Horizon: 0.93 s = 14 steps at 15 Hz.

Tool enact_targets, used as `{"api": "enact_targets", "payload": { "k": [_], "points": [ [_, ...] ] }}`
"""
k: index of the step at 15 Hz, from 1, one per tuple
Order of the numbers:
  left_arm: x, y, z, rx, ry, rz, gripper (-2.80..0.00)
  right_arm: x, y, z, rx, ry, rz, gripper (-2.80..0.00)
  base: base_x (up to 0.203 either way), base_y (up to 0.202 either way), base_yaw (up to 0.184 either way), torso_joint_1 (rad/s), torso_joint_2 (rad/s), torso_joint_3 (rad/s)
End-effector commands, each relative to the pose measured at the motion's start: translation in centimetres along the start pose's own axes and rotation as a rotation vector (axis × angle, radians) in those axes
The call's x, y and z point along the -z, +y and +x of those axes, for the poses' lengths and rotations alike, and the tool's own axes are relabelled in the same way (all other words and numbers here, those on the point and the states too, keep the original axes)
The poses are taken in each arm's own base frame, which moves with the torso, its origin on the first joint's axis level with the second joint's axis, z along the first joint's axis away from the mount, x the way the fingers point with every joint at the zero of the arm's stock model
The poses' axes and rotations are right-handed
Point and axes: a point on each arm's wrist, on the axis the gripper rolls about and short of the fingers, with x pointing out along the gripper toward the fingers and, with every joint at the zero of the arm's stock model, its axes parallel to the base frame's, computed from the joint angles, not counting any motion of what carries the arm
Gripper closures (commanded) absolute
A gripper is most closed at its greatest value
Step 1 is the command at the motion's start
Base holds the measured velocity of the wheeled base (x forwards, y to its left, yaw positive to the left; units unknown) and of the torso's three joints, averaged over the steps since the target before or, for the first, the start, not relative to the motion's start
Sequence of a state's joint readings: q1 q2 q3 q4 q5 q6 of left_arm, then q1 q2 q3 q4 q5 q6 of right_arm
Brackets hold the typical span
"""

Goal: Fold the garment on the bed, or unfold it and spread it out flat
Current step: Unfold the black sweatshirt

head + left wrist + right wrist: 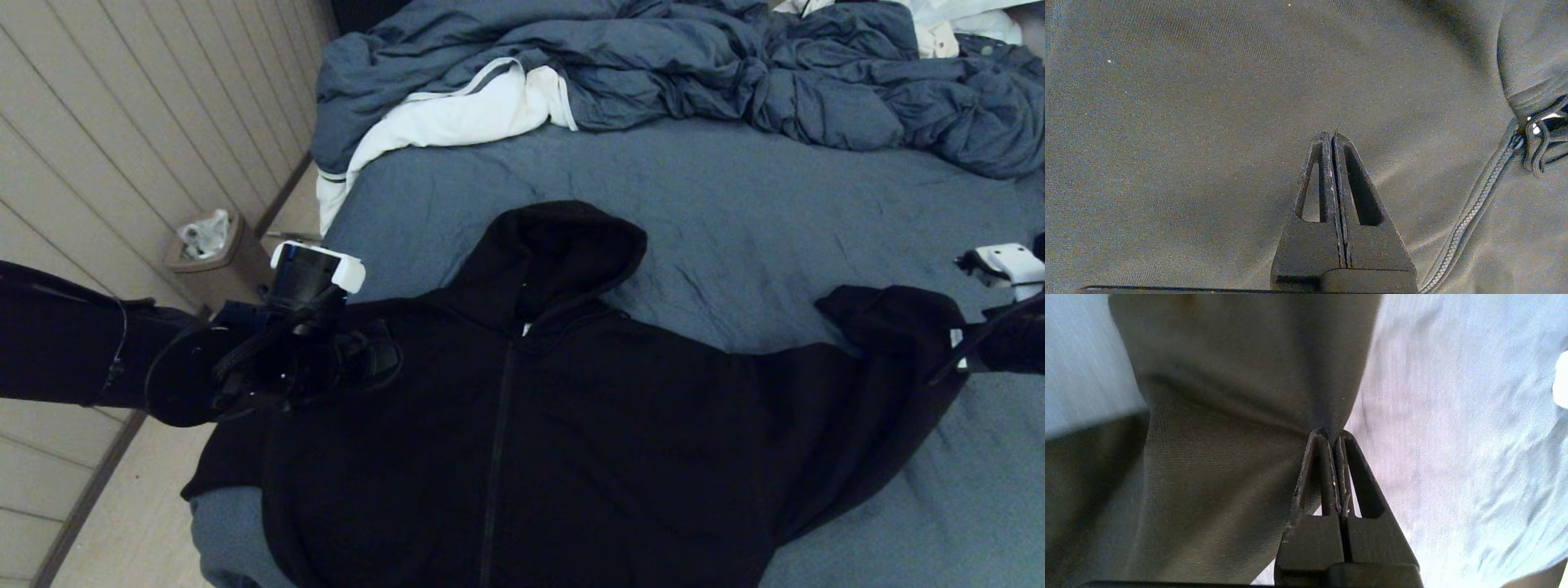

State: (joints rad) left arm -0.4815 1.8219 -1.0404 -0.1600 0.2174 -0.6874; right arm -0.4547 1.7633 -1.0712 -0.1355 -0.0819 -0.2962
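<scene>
Right gripper (1333, 435) is pinching a thin fold of the soft black hoodie's (522, 425) sleeve; left gripper (1331, 136), jaws pressed together and empty, is hovering over its chest on the blue-grey bed (775, 220).

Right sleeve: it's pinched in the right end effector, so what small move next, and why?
Probably pull the sleeve a little outward and toward the front, to spread it flat. The right end effector is shut on a fold of it, the body lies zipped and flat on the bed, and the left end effector rests shut on the chest.
</scene>
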Motion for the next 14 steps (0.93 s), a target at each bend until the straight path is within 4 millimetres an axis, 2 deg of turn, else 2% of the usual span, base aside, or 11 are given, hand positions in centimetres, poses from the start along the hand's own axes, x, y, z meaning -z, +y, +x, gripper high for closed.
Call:
{"api": "enact_targets", "payload": {
  "k": [1,11,12,14],
  "points": [
    [0.1,0.0,0.1,-0.003,0.001,-0.004,0.00,1.0,-0.3,-0.4,-0.004,0.023,0.005,0.00,0.000,0.000,0.000,0.000,0.00,0.000],
    [0.1,0.0,0.1,-0.002,0.002,-0.005,0.00,2.4,-1.0,-0.2,0.004,0.013,0.027,0.00,0.000,0.000,0.000,0.000,0.00,0.000],
    [0.0,0.0,0.1,-0.001,0.001,-0.005,0.00,2.4,-1.0,-0.2,0.006,0.009,0.031,-2.80,0.000,0.000,0.000,0.000,0.00,0.000],
    [0.0,0.0,0.1,-0.001,0.001,-0.006,0.00,2.4,-1.0,-0.2,0.003,0.008,0.026,-2.80,0.000,0.000,0.000,0.000,0.00,0.000]
  ]
}}
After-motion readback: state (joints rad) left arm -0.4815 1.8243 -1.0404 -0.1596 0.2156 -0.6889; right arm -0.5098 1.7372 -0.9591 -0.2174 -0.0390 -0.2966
